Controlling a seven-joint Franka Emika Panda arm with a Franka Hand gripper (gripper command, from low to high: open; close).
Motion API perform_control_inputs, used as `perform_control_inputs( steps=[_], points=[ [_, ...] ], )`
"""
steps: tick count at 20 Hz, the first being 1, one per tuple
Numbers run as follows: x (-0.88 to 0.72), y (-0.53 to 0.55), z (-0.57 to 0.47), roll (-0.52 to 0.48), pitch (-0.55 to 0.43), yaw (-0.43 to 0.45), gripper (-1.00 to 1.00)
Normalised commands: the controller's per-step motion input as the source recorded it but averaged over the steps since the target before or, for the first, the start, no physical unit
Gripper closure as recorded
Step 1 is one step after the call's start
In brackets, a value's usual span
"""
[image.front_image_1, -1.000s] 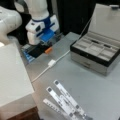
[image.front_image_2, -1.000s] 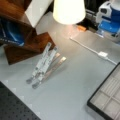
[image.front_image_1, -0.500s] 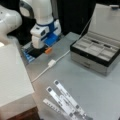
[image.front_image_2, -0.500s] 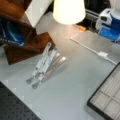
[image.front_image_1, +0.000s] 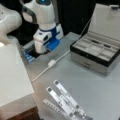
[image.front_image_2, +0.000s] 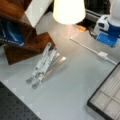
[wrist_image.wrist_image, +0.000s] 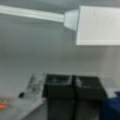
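While the gripper hangs low near the white cable, its jaws closed together on nothing, the metal strips lie well apart from that cable, untouched, and the open compartment box stands just beside it.

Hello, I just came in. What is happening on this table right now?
A white and blue Panda arm hangs low over the grey table, its gripper shut and holding nothing. Nearest to it is a white cable with a small white block on it. An open compartment box stands at a front view's right. A bundle of metal strips lies apart from the arm. In a front view, a lit lamp shade and a wooden stand sit behind the strips.
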Motion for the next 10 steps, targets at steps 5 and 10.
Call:
perform_control_inputs(
  steps=[5, 10],
  points=[
    [-0.68, -0.31, -0.65, 0.112, -0.523, 0.072, 1.0],
    [-0.79, -0.3, -0.62, 0.1, -0.557, 0.057, 1.0]
  ],
)
